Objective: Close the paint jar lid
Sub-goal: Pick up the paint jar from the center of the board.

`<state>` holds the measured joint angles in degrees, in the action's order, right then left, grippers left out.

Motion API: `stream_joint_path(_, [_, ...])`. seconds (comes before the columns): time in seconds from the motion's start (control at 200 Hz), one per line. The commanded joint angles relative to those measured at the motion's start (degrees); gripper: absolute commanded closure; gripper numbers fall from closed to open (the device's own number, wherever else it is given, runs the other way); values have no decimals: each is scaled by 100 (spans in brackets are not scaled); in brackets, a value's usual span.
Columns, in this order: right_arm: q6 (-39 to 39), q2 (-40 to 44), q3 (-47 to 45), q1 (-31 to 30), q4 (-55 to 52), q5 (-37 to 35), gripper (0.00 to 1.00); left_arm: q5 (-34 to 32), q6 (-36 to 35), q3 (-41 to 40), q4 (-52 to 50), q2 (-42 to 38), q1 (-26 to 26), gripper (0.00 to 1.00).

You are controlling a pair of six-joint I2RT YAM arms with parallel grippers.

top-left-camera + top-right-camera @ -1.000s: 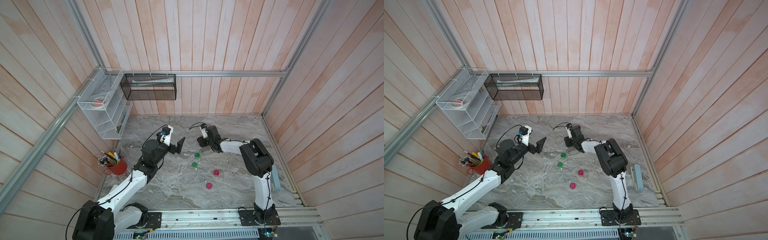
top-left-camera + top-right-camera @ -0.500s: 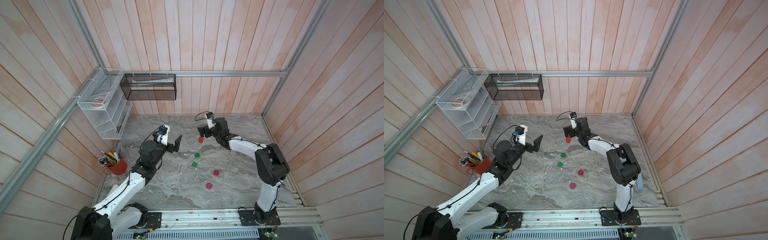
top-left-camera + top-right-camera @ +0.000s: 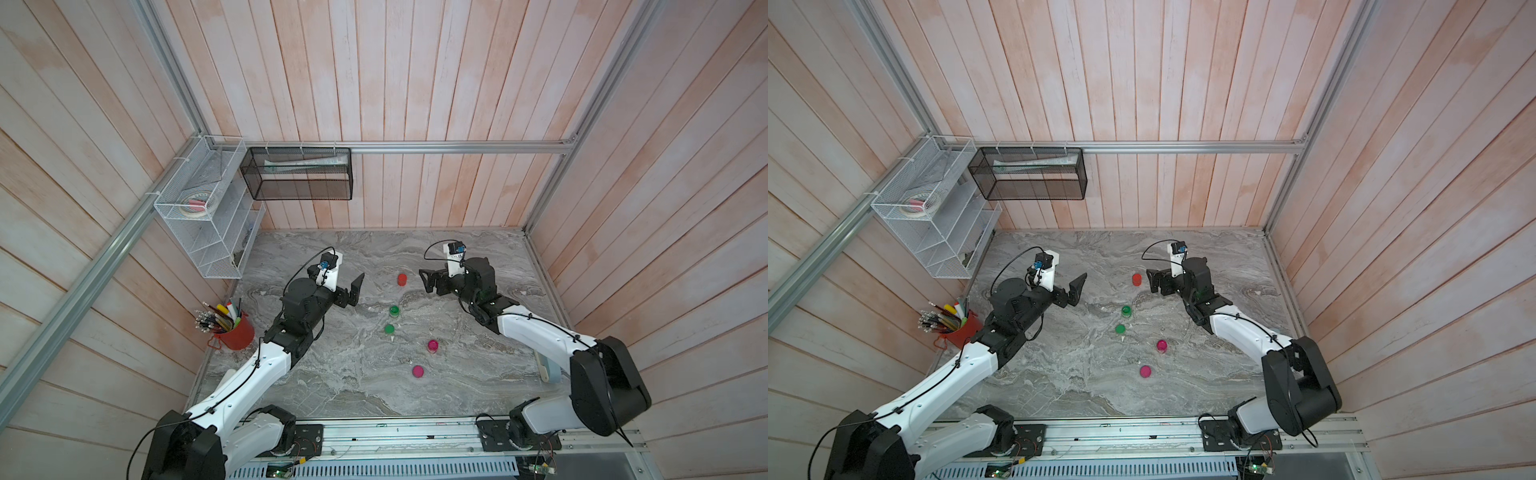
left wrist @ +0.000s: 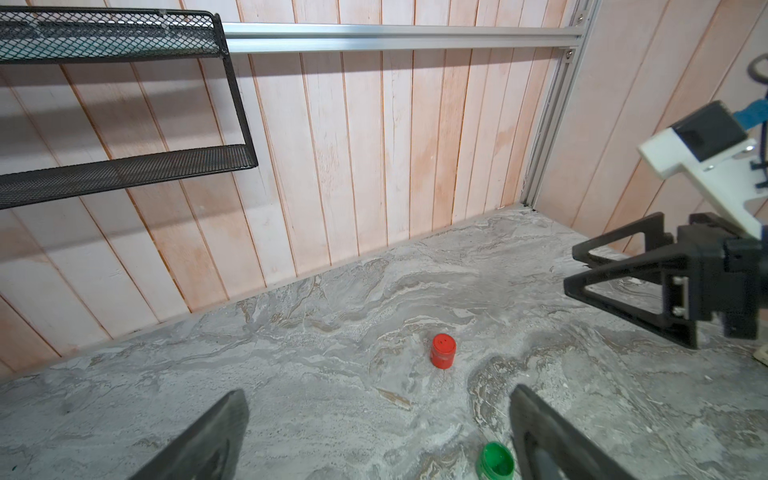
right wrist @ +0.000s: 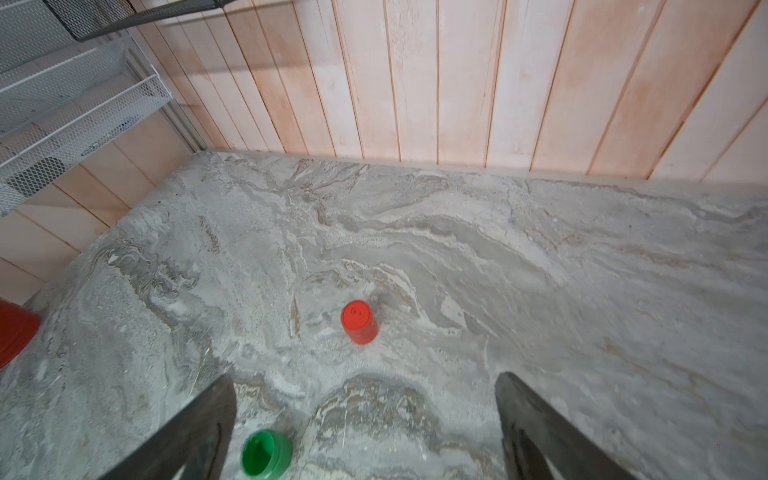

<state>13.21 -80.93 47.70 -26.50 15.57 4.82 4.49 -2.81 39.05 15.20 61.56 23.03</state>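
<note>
The red jar [image 3: 401,279] stands upright on the table [image 3: 457,257], toward the back edge and about midway between the side edges. Its lid [image 5: 356,314] sits flat on top, so it looks closed. Nothing touches it. It sits between the two arms, with the left gripper [image 3: 355,289] on the left-edge side and the right gripper [image 3: 424,281] near it on the other. Both have their jaws spread wide and empty. In the right wrist view the jar is ahead of the parted fingers [image 5: 199,424] and clear of them, which fits a jar that needs no more holding. Nearer the front edge, a green jar [image 3: 394,311] stands with its mouth open. A green piece [image 3: 389,329] lies just beside it and is probably its cap. Closer to the front are a pink piece [image 3: 432,345] and a pink twin [image 3: 417,371]; I cannot tell which is pot and which is cap. The green pair seems the likely next job, and the wide jaws suit it: one arm could steady the pot while the other fetches the cap.
</note>
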Motion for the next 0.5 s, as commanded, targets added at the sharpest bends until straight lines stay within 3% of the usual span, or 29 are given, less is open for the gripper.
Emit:
stream_joint_path(0.0, [255, 314, 303, -203, -1063, -675, 2, 185, 35, 483, -483, -155, -27, 0])
stream_joint_path(0.085, [-245, 486, 976, -639, -1900, -2185, 2, -115, 358, 776, -683, -115, -26, 0])
stream_joint_path(0.17, [-270, 620, 1354, -1036, -2072, -4482, 2, -914, 957, 979, -879, -33, -27, 0])
stream_joint_path(0.235, [-85, 839, 1135, -1041, -1852, -5050, 2, -1242, 1216, 1006, -1021, -12, -26, 0])
stream_joint_path(0.28, [27, 1050, 839, -1041, -1650, -5074, 2, -1228, 1423, 989, -1082, -21, -39, 0])
stream_joint_path(0.32, [205, 1259, 549, -1037, -1520, -4932, 2, -795, 1421, 1024, -1142, -21, -66, 0])
stream_joint_path(0.365, [151, 1519, 116, -940, -1112, -4188, 2, -381, 1437, 1082, -1238, -12, -73, 0])
stream_joint_path(0.425, [-166, 1850, -450, -807, -537, -2803, 10, -264, 1576, 1052, -1262, -49, -61, 0])
stream_joint_path(0.495, [188, 2145, -985, -827, 53, -2665, 19, -281, 1550, 889, -1232, -202, -66, 0])
